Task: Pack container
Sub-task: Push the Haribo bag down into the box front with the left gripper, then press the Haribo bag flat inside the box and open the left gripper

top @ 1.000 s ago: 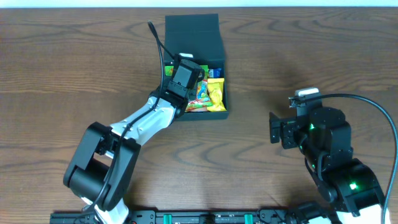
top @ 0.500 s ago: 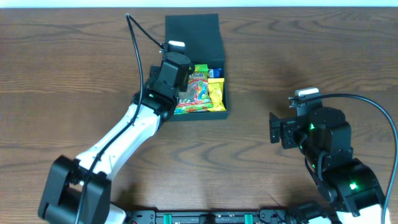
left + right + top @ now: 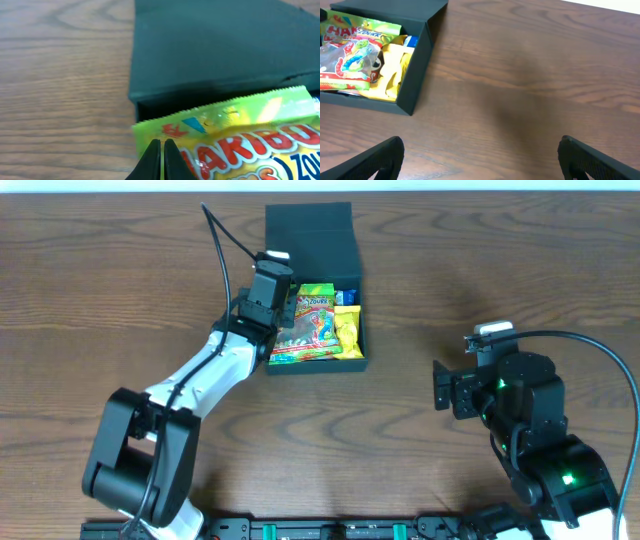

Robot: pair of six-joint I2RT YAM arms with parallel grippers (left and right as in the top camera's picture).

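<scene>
The container (image 3: 355, 362) is a dark teal-black box, its flap lid (image 3: 310, 232) standing open at the back. It holds a green Haribo packet (image 3: 308, 330), a yellow packet (image 3: 347, 330) and a small blue item (image 3: 347, 296). My left gripper (image 3: 274, 292) is shut and empty, over the box's left rim and the Haribo packet's edge. In the left wrist view its tips (image 3: 162, 150) sit above the packet (image 3: 240, 135), with the lid (image 3: 210, 45) beyond. My right gripper (image 3: 440, 395) is open and empty, to the right of the box; its wrist view (image 3: 480, 160) shows the box (image 3: 415, 75).
The brown wooden table (image 3: 480, 270) carries the box only. The left arm's black cable (image 3: 220, 250) arcs over the table left of the box. The right arm's body (image 3: 540, 440) stands at the front right.
My left gripper has drawn back to the left from over the box's middle to its left rim. The Haribo packet now lies uncovered in the box. The right arm has not moved.
</scene>
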